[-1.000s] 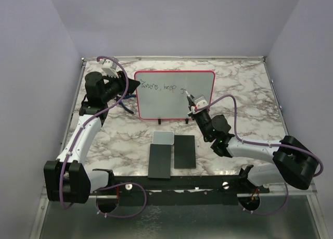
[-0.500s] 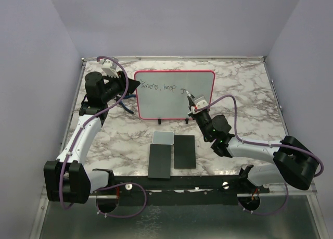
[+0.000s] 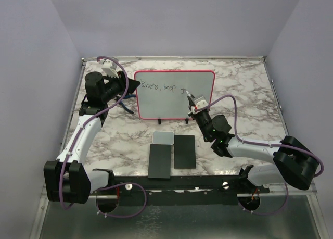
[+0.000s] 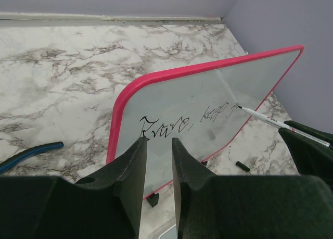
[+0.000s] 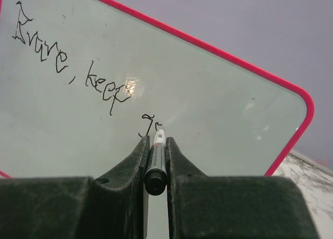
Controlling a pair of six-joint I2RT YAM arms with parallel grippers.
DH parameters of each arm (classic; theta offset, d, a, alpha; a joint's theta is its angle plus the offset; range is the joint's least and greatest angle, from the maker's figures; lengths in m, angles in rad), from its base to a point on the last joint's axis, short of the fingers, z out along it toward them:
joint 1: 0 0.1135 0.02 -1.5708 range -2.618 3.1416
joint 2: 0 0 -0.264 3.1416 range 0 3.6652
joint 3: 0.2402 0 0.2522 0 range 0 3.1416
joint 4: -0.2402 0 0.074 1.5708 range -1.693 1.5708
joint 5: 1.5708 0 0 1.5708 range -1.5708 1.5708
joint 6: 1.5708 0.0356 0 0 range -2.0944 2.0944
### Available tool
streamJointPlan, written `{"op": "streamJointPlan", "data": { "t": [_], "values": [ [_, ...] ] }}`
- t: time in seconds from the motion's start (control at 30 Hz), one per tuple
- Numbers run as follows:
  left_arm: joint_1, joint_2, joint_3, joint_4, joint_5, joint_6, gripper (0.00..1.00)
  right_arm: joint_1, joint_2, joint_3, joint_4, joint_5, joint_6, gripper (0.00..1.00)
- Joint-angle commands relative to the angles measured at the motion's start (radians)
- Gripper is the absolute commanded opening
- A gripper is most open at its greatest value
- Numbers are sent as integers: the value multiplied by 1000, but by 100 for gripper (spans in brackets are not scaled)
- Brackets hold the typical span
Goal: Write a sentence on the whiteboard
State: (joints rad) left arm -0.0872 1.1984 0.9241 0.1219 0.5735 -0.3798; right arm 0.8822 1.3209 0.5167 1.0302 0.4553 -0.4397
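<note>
The whiteboard with a red-pink rim stands upright at the back middle on two black feet. The sentence along its upper part reads roughly "Brave, keep g"; it also shows in the right wrist view. My right gripper is shut on a white-and-black marker, whose tip touches the board just right of the last strokes. In the top view the marker slants up from that gripper. My left gripper sits at the board's left edge, jaws a narrow gap apart, nothing between them.
Two black slabs lie side by side in front of the board, with a small grey-white pad behind the left one. A pair of blue-handled pliers lies left of the board. Purple walls close in the marble table.
</note>
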Motion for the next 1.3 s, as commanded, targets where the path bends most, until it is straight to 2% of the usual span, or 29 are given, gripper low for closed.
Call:
{"op": "streamJointPlan", "data": {
  "t": [0.0, 1.27],
  "values": [
    [-2, -22, -10, -16, -11, 16, 27, -5, -3, 17, 25, -4, -14, 1],
    [-2, -26, -10, -16, -12, 16, 27, -5, 4, 41, 48, -21, -34, 1]
  ]
}}
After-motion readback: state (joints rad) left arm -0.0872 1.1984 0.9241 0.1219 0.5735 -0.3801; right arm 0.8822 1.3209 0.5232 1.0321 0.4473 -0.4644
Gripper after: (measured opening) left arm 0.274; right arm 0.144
